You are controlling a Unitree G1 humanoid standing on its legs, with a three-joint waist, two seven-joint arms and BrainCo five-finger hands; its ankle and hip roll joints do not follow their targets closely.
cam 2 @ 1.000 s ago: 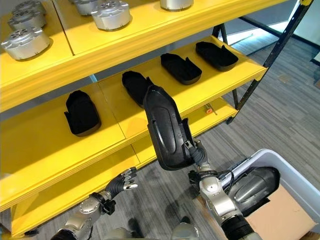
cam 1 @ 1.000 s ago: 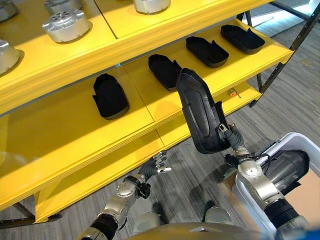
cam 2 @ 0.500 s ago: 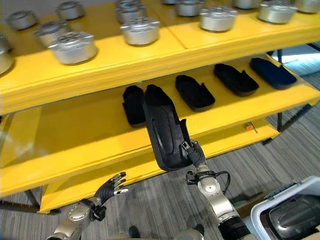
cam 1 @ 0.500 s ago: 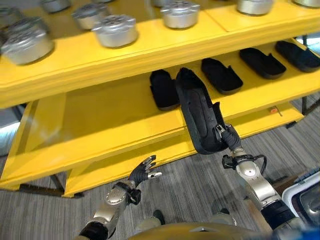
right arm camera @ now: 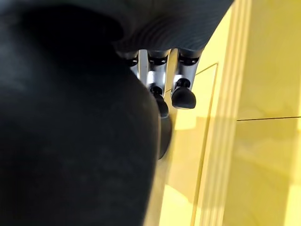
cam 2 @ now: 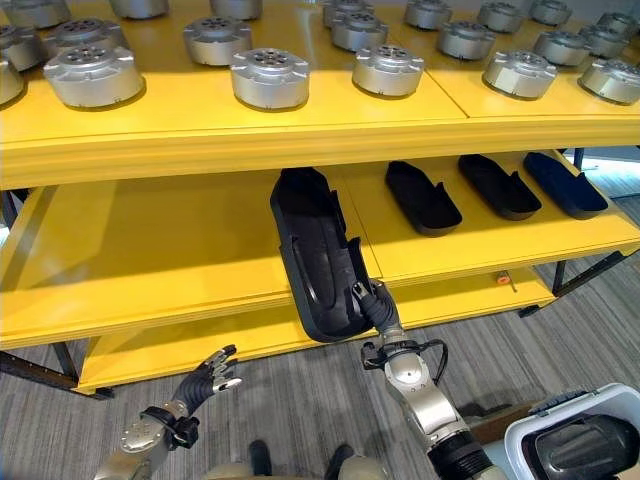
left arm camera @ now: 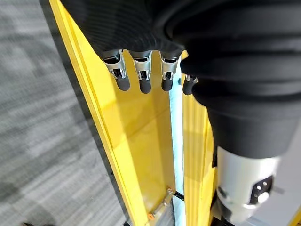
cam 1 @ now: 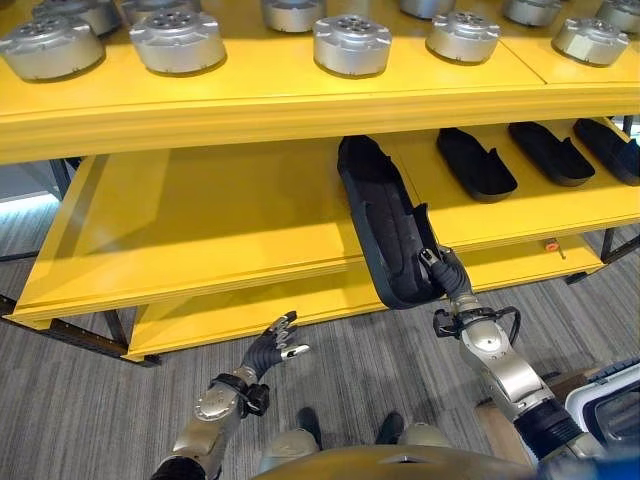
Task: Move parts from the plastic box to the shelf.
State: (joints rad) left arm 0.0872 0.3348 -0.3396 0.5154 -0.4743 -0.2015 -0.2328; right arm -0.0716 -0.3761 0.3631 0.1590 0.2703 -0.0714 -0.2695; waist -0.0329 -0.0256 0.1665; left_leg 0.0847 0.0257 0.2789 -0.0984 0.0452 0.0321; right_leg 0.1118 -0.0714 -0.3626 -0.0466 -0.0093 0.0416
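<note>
A long black shell part (cam 1: 385, 225) stands tilted in front of the yellow shelf (cam 1: 230, 275), its upper end over the middle board's front edge. My right hand (cam 1: 452, 292) is shut on the part's lower end; the right wrist view shows its fingers (right arm camera: 183, 94) curled against the black part (right arm camera: 70, 122). My left hand (cam 1: 270, 347) hangs open, low before the bottom board, its fingers (left arm camera: 141, 77) relaxed and holding nothing. The pale plastic box (cam 2: 575, 435) sits on the floor at the lower right with a dark part inside.
Three more black shell parts (cam 1: 476, 165) lie in a row on the middle board to the right. Silver round parts (cam 1: 352, 42) line the top board. The middle board's left half (cam 1: 200, 215) is bare. Grey carpet lies below.
The camera has swung left along the shelf, so the whole picture shifted. My right hand still holds the part, now closer to the middle board. The left hand stays low and open.
</note>
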